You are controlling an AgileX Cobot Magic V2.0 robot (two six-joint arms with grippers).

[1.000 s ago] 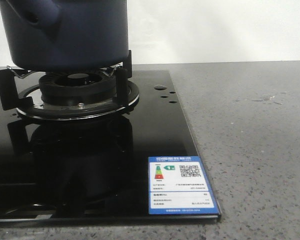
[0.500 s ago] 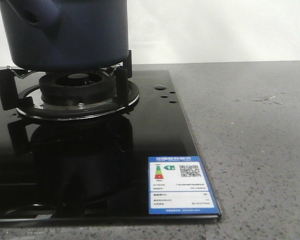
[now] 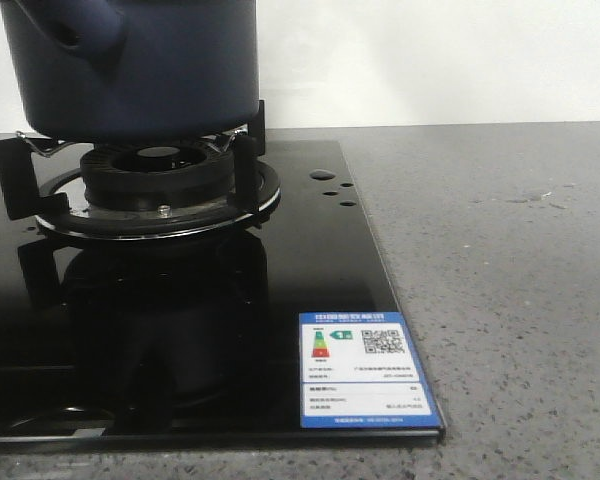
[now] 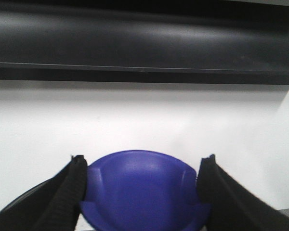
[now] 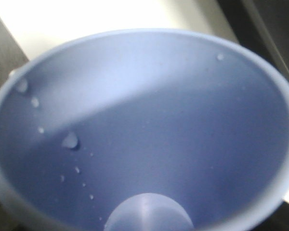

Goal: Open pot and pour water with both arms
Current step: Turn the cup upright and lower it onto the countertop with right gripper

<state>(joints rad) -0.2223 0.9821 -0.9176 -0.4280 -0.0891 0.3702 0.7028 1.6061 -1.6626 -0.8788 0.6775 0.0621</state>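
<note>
The dark navy pot (image 3: pixel 140 70) stands on the burner's supports (image 3: pixel 155 185) at the far left of the front view, its stubby handle (image 3: pixel 75 25) pointing left. Its top is cut off by the frame. Neither gripper shows in the front view. My left gripper (image 4: pixel 142 190) is shut on a rounded deep-blue lid part (image 4: pixel 142 178), with a black finger (image 4: pixel 70 192) against each side, held up before a white wall. The right wrist view is filled by the inside of a pale blue cup (image 5: pixel 149 125) with droplets on its wall. The right fingers are hidden behind the cup.
The black glass cooktop (image 3: pixel 180 330) covers the left half of the table and carries an energy label (image 3: pixel 365 370) at its front right corner. Grey speckled counter (image 3: pixel 500 280) lies to the right. A dark shelf or hood (image 4: pixel 144 43) is above the left gripper.
The whole front view has shifted a few pixels to the right. The pot stays on the burner.
</note>
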